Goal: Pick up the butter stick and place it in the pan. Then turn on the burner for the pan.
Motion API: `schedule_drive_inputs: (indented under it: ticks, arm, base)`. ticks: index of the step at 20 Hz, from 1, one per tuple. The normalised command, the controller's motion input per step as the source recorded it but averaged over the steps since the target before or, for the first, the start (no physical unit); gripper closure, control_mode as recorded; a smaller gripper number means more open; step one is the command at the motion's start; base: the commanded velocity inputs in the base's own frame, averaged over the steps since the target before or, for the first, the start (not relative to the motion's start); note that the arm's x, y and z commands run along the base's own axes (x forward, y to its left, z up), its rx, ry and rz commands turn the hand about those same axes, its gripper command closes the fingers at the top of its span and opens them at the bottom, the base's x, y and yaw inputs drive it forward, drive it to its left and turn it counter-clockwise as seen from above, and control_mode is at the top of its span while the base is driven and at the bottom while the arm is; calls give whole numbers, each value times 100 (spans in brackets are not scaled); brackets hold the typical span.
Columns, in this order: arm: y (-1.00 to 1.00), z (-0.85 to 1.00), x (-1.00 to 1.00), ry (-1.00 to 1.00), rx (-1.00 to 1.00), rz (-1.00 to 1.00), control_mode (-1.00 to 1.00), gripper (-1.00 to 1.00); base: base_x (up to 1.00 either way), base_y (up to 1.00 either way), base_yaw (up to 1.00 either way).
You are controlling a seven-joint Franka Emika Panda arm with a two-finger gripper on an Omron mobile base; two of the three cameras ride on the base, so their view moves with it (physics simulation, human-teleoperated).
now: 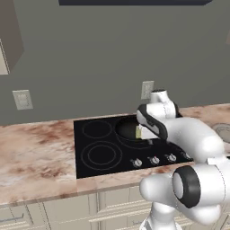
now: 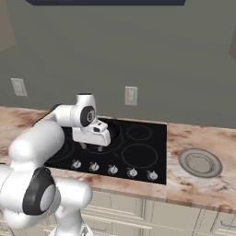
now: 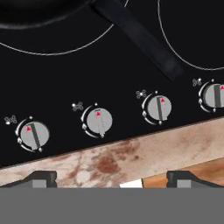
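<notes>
The black pan (image 1: pixel 127 128) sits on the centre burner (image 3: pixel 65 51) of the cooktop, its rim (image 3: pixel 39 17) and long handle (image 3: pixel 138 37) at the top of the hand view. The pale-yellow butter stick (image 1: pixel 139 133) lies inside the pan at its right side, close to my hand. My gripper (image 2: pixel 92 147) hangs open and empty above the front of the cooktop, over the knob row. In the hand view the gripper (image 3: pixel 114 179) has its fingertips (image 3: pixel 41 178) wide apart over the counter's front edge.
Several silver knobs (image 3: pixel 99 122) line the front strip of the black glass cooktop (image 1: pixel 90 134). More burner rings (image 2: pixel 139 156) lie to the sides. A round grey dish (image 2: pixel 200 162) is set in the marbled counter (image 1: pixel 36 152) on the right. Wall outlets (image 2: pixel 131 96) sit behind.
</notes>
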Motion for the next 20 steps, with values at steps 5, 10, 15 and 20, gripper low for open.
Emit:
schedule_drive_inputs:
  ticks: [5,10,15,20]
  arm:
    - [-55,0,-53,5,0,0,-100,-100]
    - [-42,-1,-23,0,0,0,-100,-100]
    - [-33,-16,2,0,8,0,-100,-100]
    - [-25,-9,24,0,9,0,-100,-100]
  base:
    - [0,0,0]
    - [0,0,0]
    - [0,0,0]
    - [0,0,0]
